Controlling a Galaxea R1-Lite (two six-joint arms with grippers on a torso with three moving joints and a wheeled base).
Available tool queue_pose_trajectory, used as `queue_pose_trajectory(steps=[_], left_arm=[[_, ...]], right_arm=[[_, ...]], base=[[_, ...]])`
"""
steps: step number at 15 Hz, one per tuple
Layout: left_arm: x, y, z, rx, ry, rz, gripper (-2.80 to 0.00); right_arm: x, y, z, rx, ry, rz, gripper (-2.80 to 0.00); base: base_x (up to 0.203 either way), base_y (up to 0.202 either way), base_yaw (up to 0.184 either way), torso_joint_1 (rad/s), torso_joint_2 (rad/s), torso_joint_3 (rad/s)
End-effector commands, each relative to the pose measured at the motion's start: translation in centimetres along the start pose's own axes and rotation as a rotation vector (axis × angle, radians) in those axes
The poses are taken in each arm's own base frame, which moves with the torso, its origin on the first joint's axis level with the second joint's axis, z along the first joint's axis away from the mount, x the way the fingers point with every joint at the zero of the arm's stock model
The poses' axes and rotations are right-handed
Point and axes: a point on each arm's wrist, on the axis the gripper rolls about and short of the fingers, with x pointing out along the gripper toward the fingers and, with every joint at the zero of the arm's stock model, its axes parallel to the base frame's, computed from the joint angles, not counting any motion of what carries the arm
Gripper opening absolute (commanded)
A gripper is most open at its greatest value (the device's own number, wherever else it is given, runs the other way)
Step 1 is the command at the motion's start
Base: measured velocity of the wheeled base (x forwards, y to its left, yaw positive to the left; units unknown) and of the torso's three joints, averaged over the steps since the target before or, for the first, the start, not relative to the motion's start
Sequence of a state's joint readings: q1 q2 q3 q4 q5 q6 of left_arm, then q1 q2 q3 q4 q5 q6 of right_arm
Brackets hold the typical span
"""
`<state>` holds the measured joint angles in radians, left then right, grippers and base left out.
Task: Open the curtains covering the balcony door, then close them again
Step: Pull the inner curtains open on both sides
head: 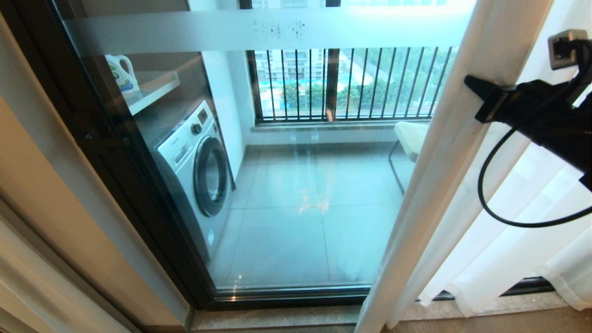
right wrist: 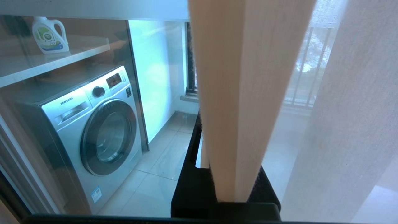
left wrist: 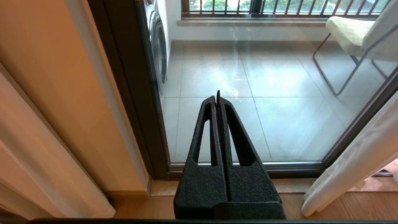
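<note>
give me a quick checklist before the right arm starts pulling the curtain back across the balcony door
1. Right gripper shut on the curtain edge: ok.
2. Fold runs between its fingers, per the right wrist view: ok.
3. Balcony door glass uncovered, curtain bunched at the right: ok.
4. Left gripper shut, empty, away from the fabric: ok.
5. Cable hanging beside the curtain, free of it: cannot tell.

The curtains (head: 467, 152) are showing sheer white with soft vertical folds. The balcony door (head: 138, 194) is wearing a dark black-brown frame and a frosted horizontal band. The right pincer (head: 481, 95) is showing matte black. The washing machine (head: 196, 166) is gleaming white with a dark round door. The floor tiles (head: 300, 222) are looking pale grey.
</note>
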<state>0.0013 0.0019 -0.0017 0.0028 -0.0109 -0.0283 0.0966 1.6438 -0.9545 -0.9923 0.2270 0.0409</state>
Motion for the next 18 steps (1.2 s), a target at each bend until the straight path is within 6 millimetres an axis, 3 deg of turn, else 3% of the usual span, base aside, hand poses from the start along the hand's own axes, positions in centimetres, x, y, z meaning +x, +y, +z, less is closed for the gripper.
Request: queue_pose_trajectory(steps=[1, 10, 18], left_arm=[[0.0, 0.0, 0.0, -0.001, 0.000, 0.000, -2.80], [0.0, 0.0, 0.0, -0.001, 0.000, 0.000, -2.80], [0.0, 0.0, 0.0, -0.001, 0.000, 0.000, -2.80]], right_arm=[[-0.1, 0.0, 0.3, -0.004, -0.021, 0.004, -2.80], [-0.8, 0.1, 2.1, -0.018, -0.108, -0.036, -2.80], [-2.3, 0.5, 2.5, -0.020, -0.108, -0.038, -2.80]], base=[[0.000, 0.000, 0.000, 0.000, 0.00, 0.000], [0.000, 0.000, 0.000, 0.000, 0.00, 0.000], [0.000, 0.000, 0.000, 0.000, 0.00, 0.000]])
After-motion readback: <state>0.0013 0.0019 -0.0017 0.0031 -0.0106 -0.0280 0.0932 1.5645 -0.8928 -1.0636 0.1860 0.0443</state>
